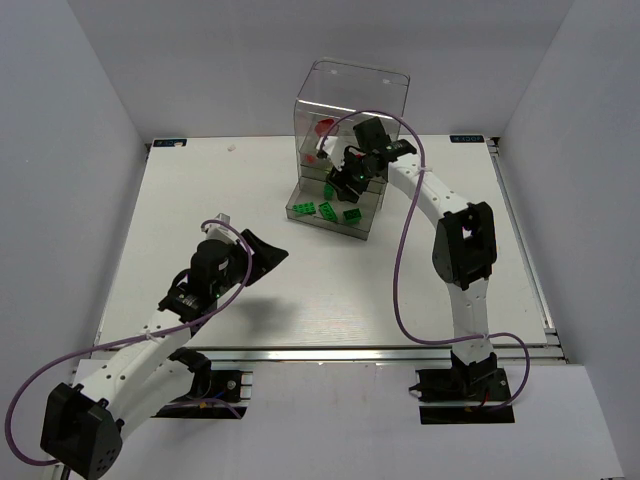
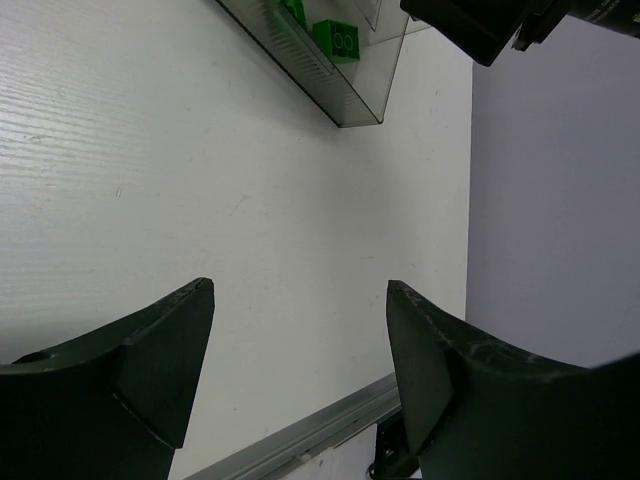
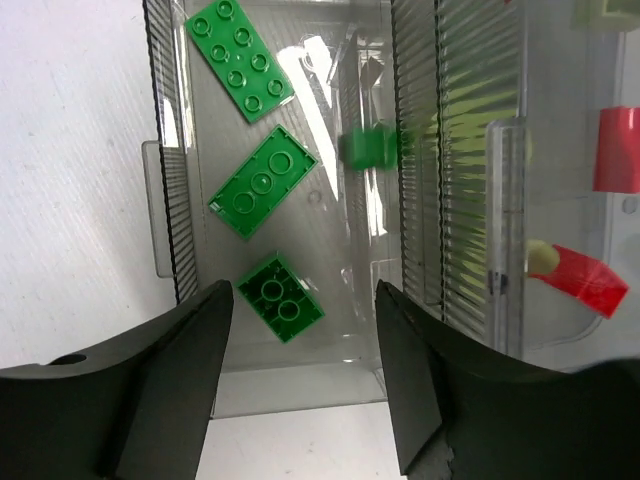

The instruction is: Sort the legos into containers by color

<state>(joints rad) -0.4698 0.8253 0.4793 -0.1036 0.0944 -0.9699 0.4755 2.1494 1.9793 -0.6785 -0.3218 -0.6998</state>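
Observation:
The clear container (image 1: 350,110) stands at the back middle of the table. Its bottom drawer (image 3: 165,215) is pulled out and holds three dark green legos (image 3: 238,58) (image 3: 262,182) (image 3: 281,298). A fourth small green brick (image 3: 368,147) shows blurred by the drawer's inner wall. Red pieces (image 3: 617,150) (image 3: 590,280) and a yellow-green one (image 3: 540,258) lie in the upper shelves. My right gripper (image 3: 304,290) is open and empty above the drawer (image 1: 345,180). My left gripper (image 2: 300,284) is open and empty over bare table, near the front left (image 1: 265,250).
The drawer's corner with a green brick (image 2: 337,40) shows at the top of the left wrist view. White walls enclose the table on three sides. A metal rail (image 1: 330,352) runs along the near edge.

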